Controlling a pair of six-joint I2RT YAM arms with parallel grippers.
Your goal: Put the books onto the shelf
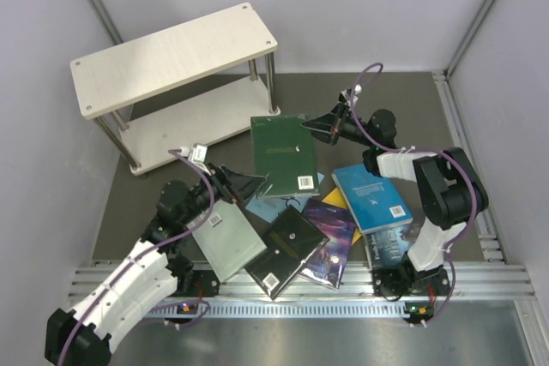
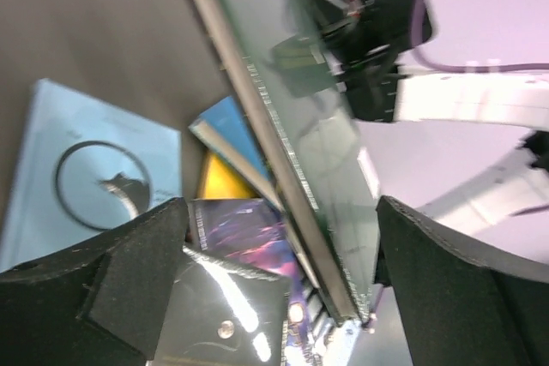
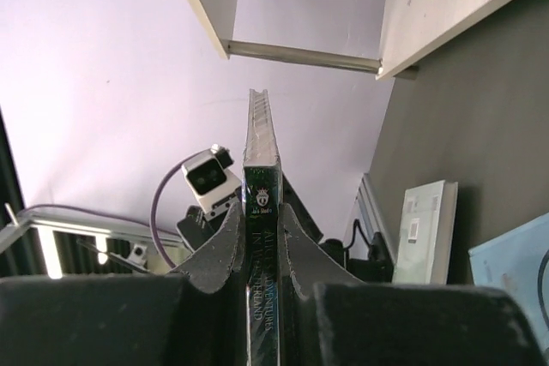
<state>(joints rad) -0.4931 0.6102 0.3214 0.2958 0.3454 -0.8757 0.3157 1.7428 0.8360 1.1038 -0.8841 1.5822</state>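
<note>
Book (image 1: 283, 152), dark green, hangs pinched at its spine in the closed right gripper (image 1: 316, 128), the left gripper (image 1: 253, 186) gapes wide and empty at its near-left edge, and the shelf (image 1: 171, 57) lies beyond to the far left, nearer the left arm.

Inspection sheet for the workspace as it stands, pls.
Surface: dark mat, partly covered.
Job's things: shelf with no books seen on it; green book held; other books piled on the mat.
Clutter: nothing seen.
Grippers: right gripper shut on green book; left gripper open, the green book's edge between its fingers.
Cables: purple cables, one looped at each wrist.
Surroundings: pale walls; metal rail at near edge.
</note>
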